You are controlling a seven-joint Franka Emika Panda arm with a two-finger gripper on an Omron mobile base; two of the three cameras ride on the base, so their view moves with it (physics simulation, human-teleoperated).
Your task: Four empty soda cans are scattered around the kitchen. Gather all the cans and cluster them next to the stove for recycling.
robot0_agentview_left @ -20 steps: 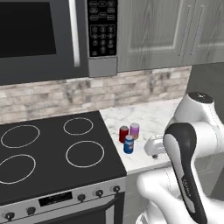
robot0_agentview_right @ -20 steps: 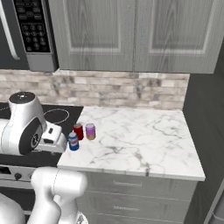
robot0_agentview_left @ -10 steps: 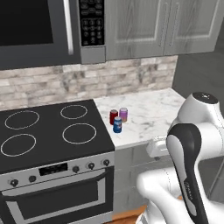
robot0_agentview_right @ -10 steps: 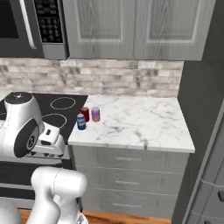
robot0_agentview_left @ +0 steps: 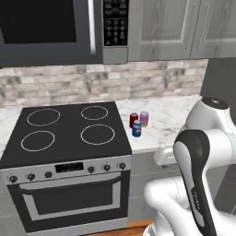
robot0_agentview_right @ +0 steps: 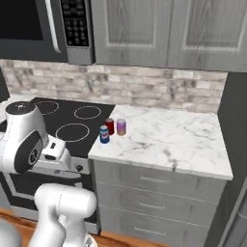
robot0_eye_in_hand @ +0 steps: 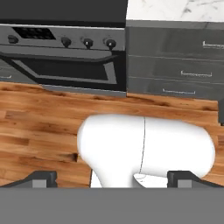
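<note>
From the left base view, the stove (robot0_agentview_left: 69, 131) sits below the microwave (robot0_agentview_left: 50, 30), its black glass top showing four white ring burners and its steel front carrying a row of dark knobs over the oven door. Just right of the cooktop, on the marble surface (robot0_agentview_left: 168, 117), three soda cans stand upright in a tight cluster: the red can (robot0_agentview_left: 133, 120) at the back left, the pink-purple can (robot0_agentview_left: 144, 118) just beside it on the right, and the blue can (robot0_agentview_left: 137, 128) in front of both, nearest the surface's front edge. My arm (robot0_agentview_left: 203, 152) rises at the lower right, well apart from the cans. From the right base view, the same three cans stand at the left end of the surface (robot0_agentview_right: 169, 140), close to the cooktop's edge: the blue can (robot0_agentview_right: 104, 134) in front, the red can (robot0_agentview_right: 110, 126) behind it, the pink-purple can (robot0_agentview_right: 121, 127) to the red one's right. The stove (robot0_agentview_right: 72, 123) lies to their left, grey cabinet doors (robot0_agentview_right: 159, 29) hang above, and drawers (robot0_agentview_right: 154, 193) run below the surface. In the hand view, my hand (robot0_eye_in_hand: 112, 179) points down toward the wooden floor (robot0_eye_in_hand: 43, 127), its two dark fingertips (robot0_eye_in_hand: 41, 178) spread wide apart with nothing between them. Beyond it I see the stove's front (robot0_eye_in_hand: 65, 57) with knobs and oven door, and grey drawers (robot0_eye_in_hand: 175, 65) beside it under a strip of marble.
</note>
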